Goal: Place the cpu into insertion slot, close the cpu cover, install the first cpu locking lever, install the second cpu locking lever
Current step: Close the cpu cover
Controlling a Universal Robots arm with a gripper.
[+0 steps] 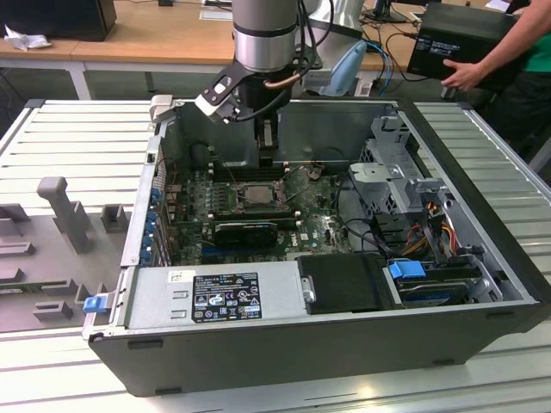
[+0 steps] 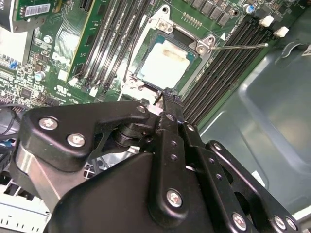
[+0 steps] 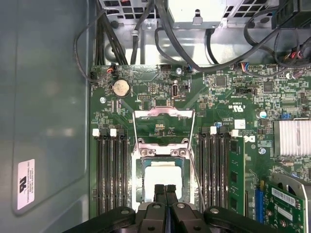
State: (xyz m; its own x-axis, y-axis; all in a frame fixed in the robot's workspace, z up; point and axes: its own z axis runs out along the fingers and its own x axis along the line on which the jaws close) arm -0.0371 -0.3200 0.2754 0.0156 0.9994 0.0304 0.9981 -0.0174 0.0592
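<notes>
Hanging upper-centre in the exterior view, the hand (image 1: 267, 157) is pinched shut and empty above the mid-frame insertion slot (image 1: 243, 196). In the first wrist view the cpu cover (image 3: 163, 114) lies flipped open, with the cpu (image 3: 163, 177) seated. Closing it likely wants an even push.

Exterior view: we log bright, even room light from above; the computer case (image 1: 344, 344) interior is dimmer, with soft shadows. In both wrist views the cpu (image 2: 163, 63) (image 3: 163, 174) blows out near-white. The case side panel (image 3: 48, 97) carries a hazy sheen.
</notes>
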